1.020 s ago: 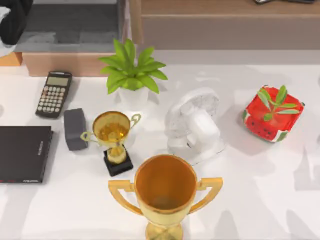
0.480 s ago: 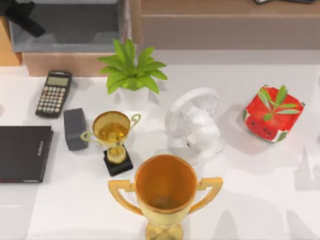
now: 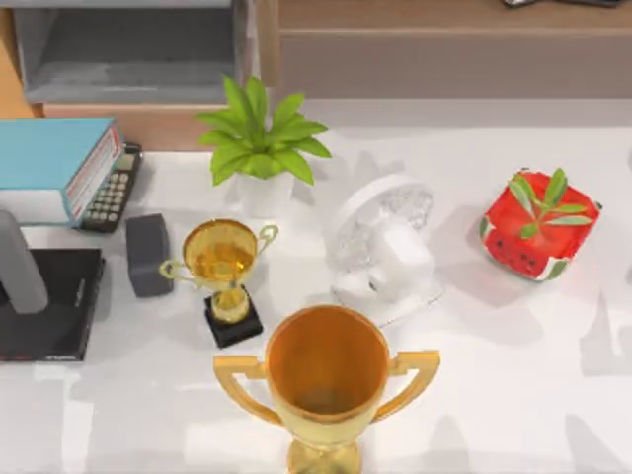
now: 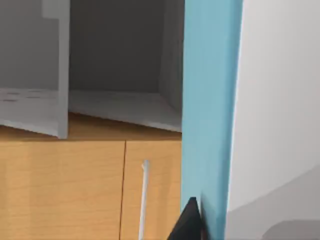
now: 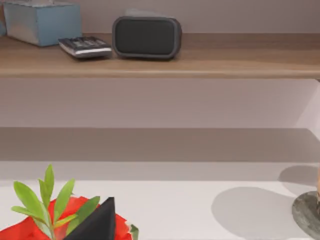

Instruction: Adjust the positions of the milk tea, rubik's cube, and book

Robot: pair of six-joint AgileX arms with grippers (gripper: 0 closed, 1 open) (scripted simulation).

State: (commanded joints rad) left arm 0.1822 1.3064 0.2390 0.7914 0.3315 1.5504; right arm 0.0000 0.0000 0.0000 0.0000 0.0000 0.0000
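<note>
The book (image 3: 49,163), thick with a teal cover, white page edges and a thin red line, hangs at the table's far left, above the calculator (image 3: 111,197). My left gripper (image 4: 200,230) is shut on it. In the left wrist view a dark fingertip (image 4: 186,225) presses against the teal cover (image 4: 210,115). A grey link of my left arm (image 3: 20,262) crosses the black notebook. The milk tea and the rubik's cube are out of view. A dark part of my right gripper (image 5: 97,225) hangs over the red watermelon pot.
A black notebook (image 3: 54,306), grey box (image 3: 148,255), small trophy (image 3: 222,267), large trophy (image 3: 326,380), leafy plant (image 3: 259,138), white fan (image 3: 385,247) and watermelon pot (image 3: 538,222) crowd the table. An open grey cabinet (image 3: 128,49) and a wooden shelf (image 3: 444,39) line the back.
My left gripper left the cabinet at the back left. The book now hangs in it over the calculator, and the arm's grey link has come in over the notebook.
</note>
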